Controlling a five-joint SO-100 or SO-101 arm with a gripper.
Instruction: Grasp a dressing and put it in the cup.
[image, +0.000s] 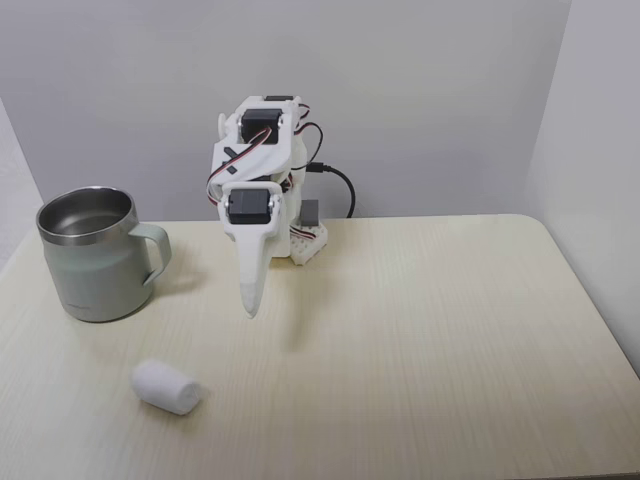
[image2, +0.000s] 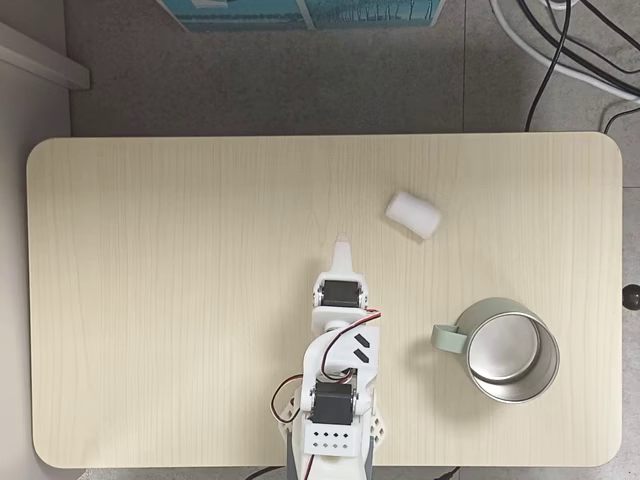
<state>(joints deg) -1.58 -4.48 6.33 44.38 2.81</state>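
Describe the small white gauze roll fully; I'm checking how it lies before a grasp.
The small white soft gauze roll is a short, stubby cylinder, matte and slightly fuzzy. It lies on its side on the pale wooden table, angled diagonally. Nothing touches it but the tabletop; it sits apart from the mug and gripper.

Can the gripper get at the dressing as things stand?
Probably yes: the dressing lies alone on bare table, apart from the cup, with nothing between it and the gripper.
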